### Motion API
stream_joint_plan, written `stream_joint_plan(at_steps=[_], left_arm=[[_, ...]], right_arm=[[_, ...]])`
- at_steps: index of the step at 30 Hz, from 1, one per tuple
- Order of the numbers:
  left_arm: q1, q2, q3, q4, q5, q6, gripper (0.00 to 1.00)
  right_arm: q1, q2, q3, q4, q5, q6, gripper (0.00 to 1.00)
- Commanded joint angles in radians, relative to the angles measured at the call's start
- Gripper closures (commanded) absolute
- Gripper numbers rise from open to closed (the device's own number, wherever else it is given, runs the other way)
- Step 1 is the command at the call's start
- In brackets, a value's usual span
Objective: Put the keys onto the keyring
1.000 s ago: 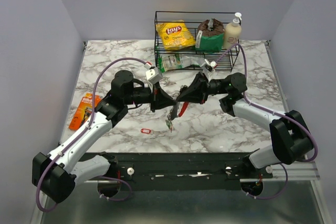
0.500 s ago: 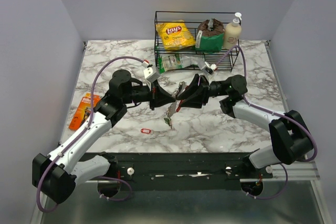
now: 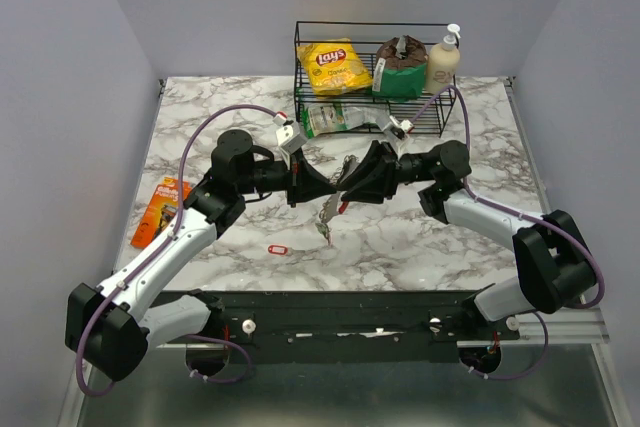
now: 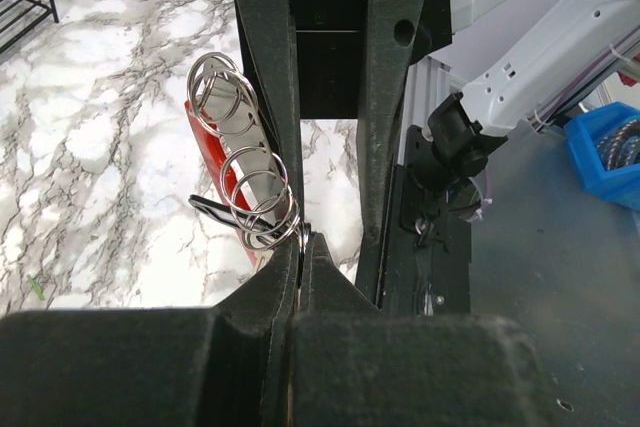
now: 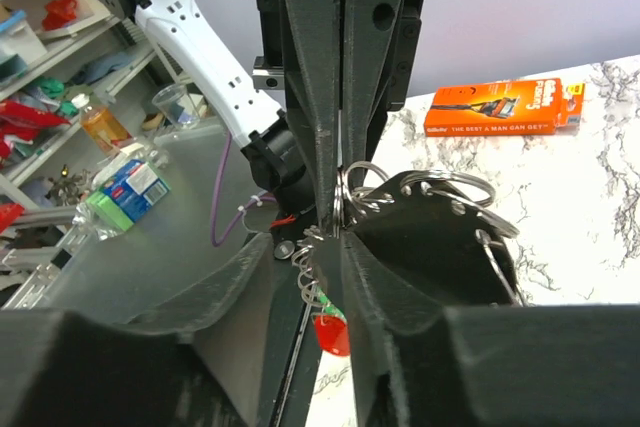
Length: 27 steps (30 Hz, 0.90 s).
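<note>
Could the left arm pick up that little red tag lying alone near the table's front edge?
Probably yes, though not at once. The red tag lies uncovered close to the left gripper. But that gripper is shut on the keyring, so it would likely have to let go first.

The yellow chips bag point(image 3: 336, 66) shows the brand "Lay's". The orange razor pack point(image 5: 503, 107) carries the line "THE BEST A MAN CAN GET".
</note>
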Motion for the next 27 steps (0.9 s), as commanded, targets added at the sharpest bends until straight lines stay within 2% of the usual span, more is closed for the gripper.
stream_joint_plan(at_steps=[1,4,8,10,27], left_arm=[[-0.023,0.003,0.018,0.091,0.153,-0.048,1.00],[-0.028,0.011,0.021,0.094,0.165,-0.051,1.00],[-0.032,0.015,0.020,0.094,0.171,-0.049,1.00],[-0.034,0.017,0.021,0.094,0.174,-0.049,1.00],[-0.064,0.035,0.031,0.091,0.228,-0.043,1.00]], right_arm=[[0.003,0.029,0.039,-0.041,0.112,-0.025,0.63],[0.001,0.037,0.045,-0.030,0.115,-0.008,0.68],[0.001,0.043,0.047,0.008,0.118,0.028,0.70],[0.003,0.049,0.048,0.019,0.118,0.044,0.76],[0.001,0.074,0.077,0.073,0.147,0.174,0.79]])
